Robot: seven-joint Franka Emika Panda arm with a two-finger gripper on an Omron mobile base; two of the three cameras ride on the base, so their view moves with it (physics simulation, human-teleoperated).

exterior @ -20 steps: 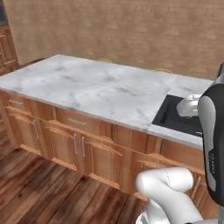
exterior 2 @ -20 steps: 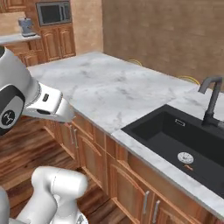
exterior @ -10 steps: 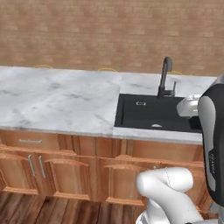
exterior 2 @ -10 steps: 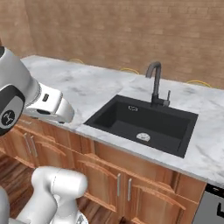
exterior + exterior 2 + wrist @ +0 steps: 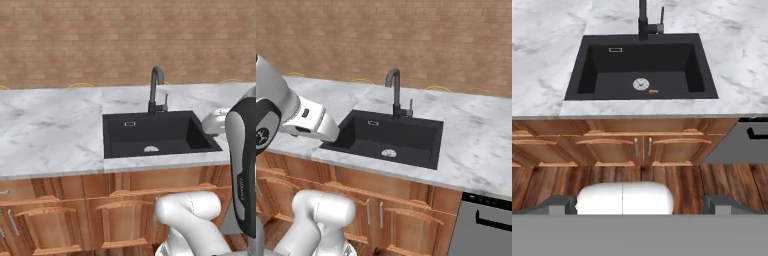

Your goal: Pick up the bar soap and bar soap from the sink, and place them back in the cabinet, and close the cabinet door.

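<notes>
marble counter (image 5: 547, 60), 1 black sink (image 5: 607, 67), 1 orange soap (image 5: 653, 91), 1 faucet (image 5: 643, 20)

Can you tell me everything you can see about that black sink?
The sink is a matte black rectangular basin sunk into a white marble counter. A dark curved faucet stands upright at its back edge. On the flat bottom sits a round silver drain, and right beside the drain lies one small orange bar of soap. A little pale overflow slot marks the back wall. It looks dry, and the robot is not touching it.
</notes>
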